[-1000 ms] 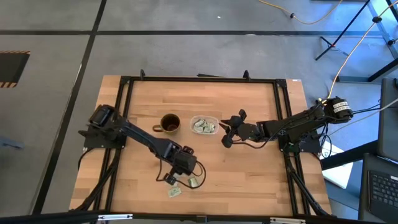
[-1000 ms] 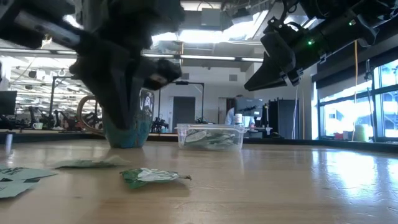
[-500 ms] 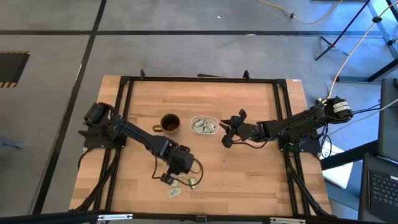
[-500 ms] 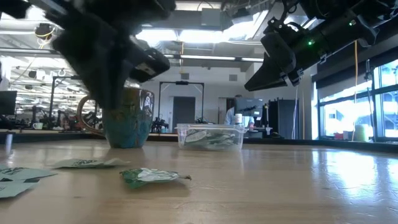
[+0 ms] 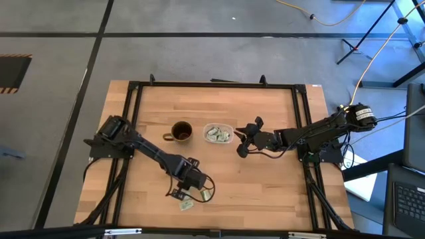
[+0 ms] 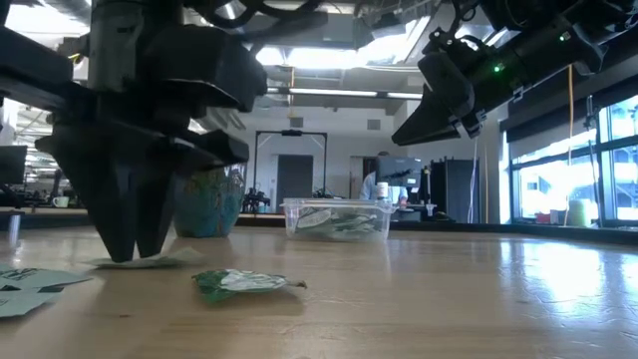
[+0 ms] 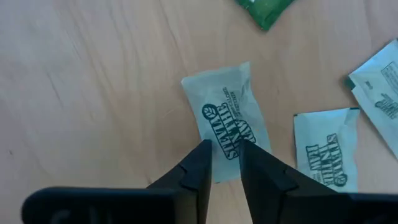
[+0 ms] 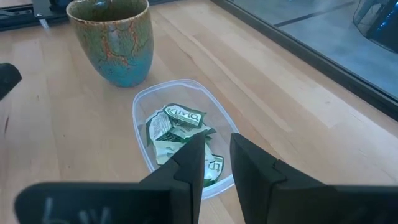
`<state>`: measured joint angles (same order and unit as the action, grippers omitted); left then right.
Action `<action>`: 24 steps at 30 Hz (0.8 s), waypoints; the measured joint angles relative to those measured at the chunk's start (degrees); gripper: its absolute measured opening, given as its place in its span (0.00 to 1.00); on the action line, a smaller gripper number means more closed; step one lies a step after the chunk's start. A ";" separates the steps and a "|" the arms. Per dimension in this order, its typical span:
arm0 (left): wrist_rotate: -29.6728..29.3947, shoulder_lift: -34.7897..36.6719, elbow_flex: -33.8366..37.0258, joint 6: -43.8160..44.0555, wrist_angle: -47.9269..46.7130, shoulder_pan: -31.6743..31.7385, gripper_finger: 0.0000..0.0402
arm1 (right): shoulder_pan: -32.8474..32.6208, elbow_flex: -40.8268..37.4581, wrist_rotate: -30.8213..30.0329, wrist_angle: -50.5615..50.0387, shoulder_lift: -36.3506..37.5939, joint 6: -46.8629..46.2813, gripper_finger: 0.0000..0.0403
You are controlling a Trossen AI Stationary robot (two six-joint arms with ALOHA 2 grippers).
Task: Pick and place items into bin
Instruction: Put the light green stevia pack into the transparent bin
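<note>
My left gripper (image 7: 225,149) stands near the table's near edge, pointing down, with its narrow fingers on a white and green packet (image 7: 224,115) that lies flat. Two more white packets (image 7: 326,149) and a green one (image 7: 266,9) lie beside it. The low view shows the gripper's tips (image 6: 137,254) down on that packet (image 6: 150,262), with a crumpled green packet (image 6: 244,283) to its right. The clear bin (image 5: 218,133) holds several packets and sits right of the brown mug (image 5: 182,131). My right gripper (image 5: 242,139) hovers partly open just right of the bin, above the table (image 6: 404,135). My left gripper comes from above, pointing down, onto the packet's end (image 7: 225,163) nearest the fingers. The two fingertips (image 7: 204,155) stand close together on it, a strip of the printed face showing between them. The packet lies flat on the table.
The mug (image 6: 209,204) stands behind my left gripper in the low view, with the bin (image 6: 336,219) beside it. In the right wrist view the bin's rim (image 8: 140,99) lies below the fingers and the mug (image 8: 112,37) beyond it. Loose packets (image 6: 30,279) lie at the near left.
My left gripper has come down, from in front of the mug onto the packet. The packets on the table have stayed where they were.
</note>
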<state>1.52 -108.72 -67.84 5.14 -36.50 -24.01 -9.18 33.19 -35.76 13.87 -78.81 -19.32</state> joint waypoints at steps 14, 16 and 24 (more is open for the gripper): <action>0.85 -0.73 -0.17 0.16 -0.56 0.13 0.05 | 0.01 0.00 -0.01 0.00 0.00 0.01 0.20; 0.87 -0.73 -0.17 0.16 -0.62 0.15 0.03 | 0.00 0.00 0.01 0.00 0.00 0.01 0.20; -1.35 4.06 0.10 -1.37 -3.09 3.57 0.01 | 0.01 0.00 -0.01 0.02 0.00 0.01 0.20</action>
<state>0.18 -104.66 -67.74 3.78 -39.60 -20.44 -9.17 33.19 -35.77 13.89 -78.81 -19.31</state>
